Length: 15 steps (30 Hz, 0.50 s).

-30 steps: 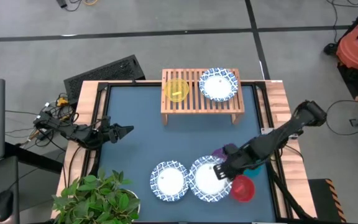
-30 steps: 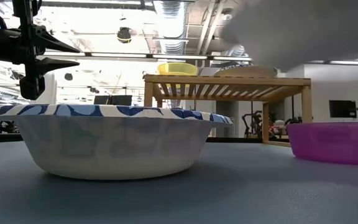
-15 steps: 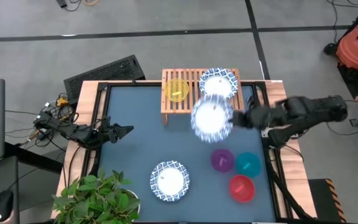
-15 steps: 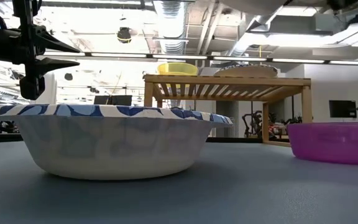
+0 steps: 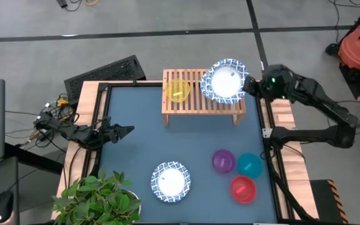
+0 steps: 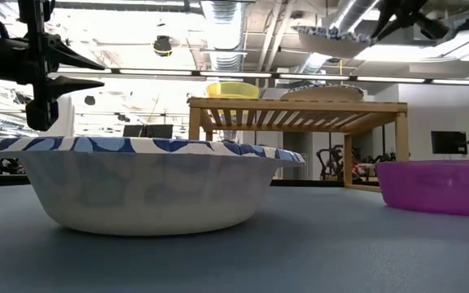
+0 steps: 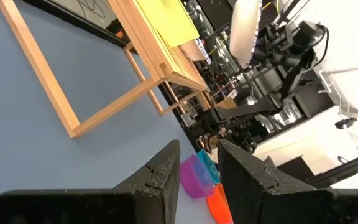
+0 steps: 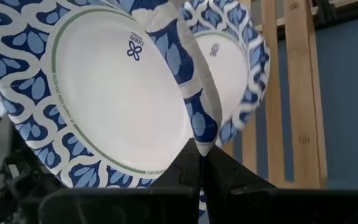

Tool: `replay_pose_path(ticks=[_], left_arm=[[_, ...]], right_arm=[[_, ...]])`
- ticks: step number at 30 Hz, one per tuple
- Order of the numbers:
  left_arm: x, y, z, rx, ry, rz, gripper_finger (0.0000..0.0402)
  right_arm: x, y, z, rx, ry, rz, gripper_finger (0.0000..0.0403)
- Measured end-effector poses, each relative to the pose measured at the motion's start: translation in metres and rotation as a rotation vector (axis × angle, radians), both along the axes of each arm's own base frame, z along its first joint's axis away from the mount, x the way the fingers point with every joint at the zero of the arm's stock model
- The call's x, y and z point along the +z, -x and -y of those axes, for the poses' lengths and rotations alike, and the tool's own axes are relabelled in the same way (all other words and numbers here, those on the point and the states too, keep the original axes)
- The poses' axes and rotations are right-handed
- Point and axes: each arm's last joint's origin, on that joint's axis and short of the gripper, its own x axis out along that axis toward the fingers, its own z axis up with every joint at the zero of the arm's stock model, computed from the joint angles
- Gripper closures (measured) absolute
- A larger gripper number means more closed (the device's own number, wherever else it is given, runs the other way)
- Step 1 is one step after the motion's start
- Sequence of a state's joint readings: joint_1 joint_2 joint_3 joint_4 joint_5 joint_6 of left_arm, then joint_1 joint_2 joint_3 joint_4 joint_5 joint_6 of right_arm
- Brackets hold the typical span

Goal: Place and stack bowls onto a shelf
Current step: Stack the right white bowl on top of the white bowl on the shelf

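Left gripper (image 5: 129,130) waits at the table's left edge, fingers a little apart, empty. One patterned bowl (image 5: 171,180) sits on the table's near side. Yellow bowl (image 5: 178,90) rests on the shelf (image 5: 192,105), left part. Right gripper (image 5: 250,85) pinches the rim of a second patterned bowl (image 5: 225,80), held in the air above a third (image 8: 235,74) lying on the shelf's right part; alignment looks close, though not certain. Step in hand: stacking. Next: lower squarely, then release. Shelf's right edge is near; middle slats stand free.
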<state>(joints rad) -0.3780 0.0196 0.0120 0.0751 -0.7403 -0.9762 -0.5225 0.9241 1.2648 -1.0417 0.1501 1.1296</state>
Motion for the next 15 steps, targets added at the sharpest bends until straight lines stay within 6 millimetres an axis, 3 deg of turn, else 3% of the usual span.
replay_pose_path(ticks=[6,15], left_arm=[[0.0,0.0,0.0,0.008,-0.001,-0.001,0.0308],[0.0,0.0,0.0,0.008,0.005,0.001,0.0308]], right_arm=[[-0.01,-0.011,0.033,0.033,-0.052,-0.034,0.0379],[-0.027,-0.019,0.062,0.028,-0.13,-0.106,0.0378]])
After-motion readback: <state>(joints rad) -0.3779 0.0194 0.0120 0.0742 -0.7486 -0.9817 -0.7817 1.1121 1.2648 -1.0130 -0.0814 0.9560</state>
